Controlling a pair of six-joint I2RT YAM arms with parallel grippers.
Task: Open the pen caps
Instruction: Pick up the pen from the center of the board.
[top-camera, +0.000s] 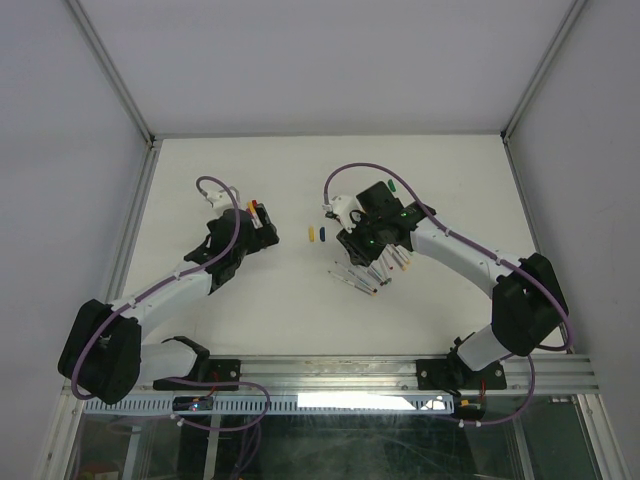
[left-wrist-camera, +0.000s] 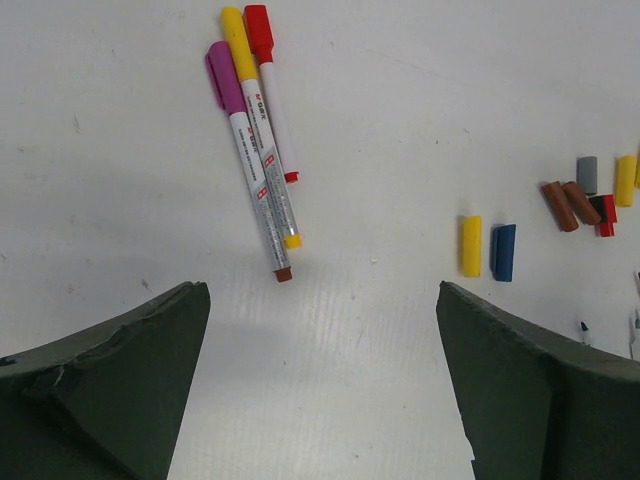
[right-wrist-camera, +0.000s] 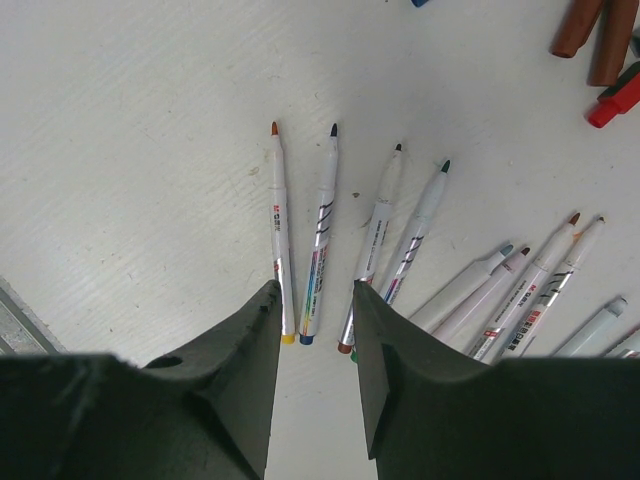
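Note left claw (left-wrist-camera: 322, 300) gaping, empty, near three capped pens (left-wrist-camera: 262, 170) lying side by side; right claw (right-wrist-camera: 315, 300) narrowly parted, empty. Beware pinching two pens together, or scattering loose pen caps (left-wrist-camera: 471, 245) lying on the desk (left-wrist-camera: 400, 100).

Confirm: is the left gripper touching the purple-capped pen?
Apart. The left wrist view shows the left gripper open, with bare table between it and the purple-capped pen.

The left arm (top-camera: 170, 285) and right arm (top-camera: 470, 255) reach forward, elbows bent outward, the left tool (left-wrist-camera: 322, 295) pointing down with jaws spread wide and empty, the right tool (right-wrist-camera: 315, 295) pointing down, jaws narrowly parted, gripping nothing.
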